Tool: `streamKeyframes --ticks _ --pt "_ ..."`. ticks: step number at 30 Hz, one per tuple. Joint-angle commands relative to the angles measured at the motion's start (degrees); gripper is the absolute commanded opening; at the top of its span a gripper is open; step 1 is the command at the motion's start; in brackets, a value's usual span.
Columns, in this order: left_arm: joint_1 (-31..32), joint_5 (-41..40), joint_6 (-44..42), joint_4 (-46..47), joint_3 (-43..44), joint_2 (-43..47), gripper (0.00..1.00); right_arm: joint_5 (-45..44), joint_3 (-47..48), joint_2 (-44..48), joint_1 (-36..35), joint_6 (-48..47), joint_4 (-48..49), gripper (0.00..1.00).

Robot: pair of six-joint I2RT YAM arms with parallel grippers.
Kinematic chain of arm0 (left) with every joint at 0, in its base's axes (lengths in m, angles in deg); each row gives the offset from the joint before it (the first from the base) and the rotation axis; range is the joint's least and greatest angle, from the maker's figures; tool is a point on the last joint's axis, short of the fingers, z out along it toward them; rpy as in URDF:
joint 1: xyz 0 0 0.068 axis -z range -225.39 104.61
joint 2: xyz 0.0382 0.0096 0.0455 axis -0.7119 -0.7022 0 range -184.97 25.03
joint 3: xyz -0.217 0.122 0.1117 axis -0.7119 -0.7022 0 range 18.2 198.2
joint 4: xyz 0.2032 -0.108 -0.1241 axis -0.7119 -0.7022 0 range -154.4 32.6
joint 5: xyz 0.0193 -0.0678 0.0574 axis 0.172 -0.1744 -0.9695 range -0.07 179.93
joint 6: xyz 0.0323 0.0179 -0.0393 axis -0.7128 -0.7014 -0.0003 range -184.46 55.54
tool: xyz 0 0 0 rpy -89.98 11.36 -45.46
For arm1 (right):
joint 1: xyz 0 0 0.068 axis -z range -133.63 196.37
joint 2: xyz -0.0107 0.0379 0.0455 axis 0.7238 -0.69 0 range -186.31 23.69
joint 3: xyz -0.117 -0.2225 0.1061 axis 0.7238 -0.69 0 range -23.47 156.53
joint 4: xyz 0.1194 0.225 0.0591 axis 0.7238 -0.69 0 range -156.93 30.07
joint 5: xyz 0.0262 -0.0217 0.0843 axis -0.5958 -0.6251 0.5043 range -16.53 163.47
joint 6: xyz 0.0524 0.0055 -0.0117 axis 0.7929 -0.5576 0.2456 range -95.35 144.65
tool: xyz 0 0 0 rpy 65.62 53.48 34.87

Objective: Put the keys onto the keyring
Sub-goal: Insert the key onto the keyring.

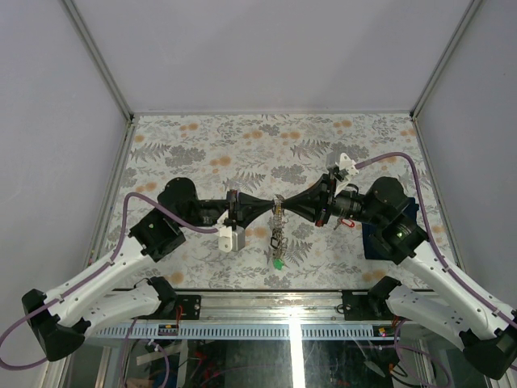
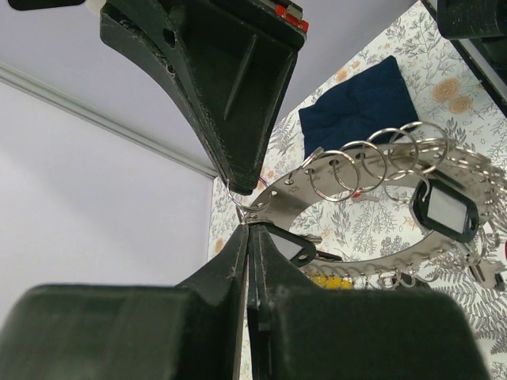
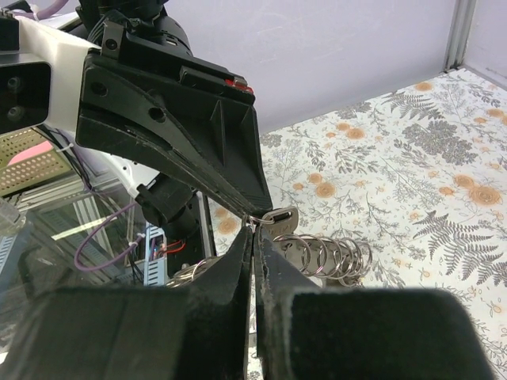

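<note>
My two grippers meet tip to tip above the middle of the table. The left gripper [image 1: 271, 212] [image 2: 247, 226] is shut on one end of the grey jagged keyring [image 1: 278, 230] [image 2: 412, 158], which hangs edge-on between them. The right gripper [image 1: 284, 212] [image 3: 255, 227] is shut on the small split ring of a silver key [image 3: 279, 219] at that same end. Several split rings [image 3: 333, 255] sit along the keyring. Black-tagged keys [image 2: 446, 210] and a green tag [image 1: 277, 263] hang from it.
A dark blue cloth [image 2: 360, 107] [image 1: 373, 242] lies on the floral table [image 1: 202, 145] at the right, partly under the right arm. A small red tag [image 1: 349, 223] shows under the right wrist. White walls stand at the back and both sides.
</note>
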Motion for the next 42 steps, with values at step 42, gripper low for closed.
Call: streamKeyframes --ticks 42 --pt "0.3 -0.8 10.6 3.1 3.2 2.2 0.27 -3.7 -8.2 2.4 -0.2 8.2 35.9 0.00"
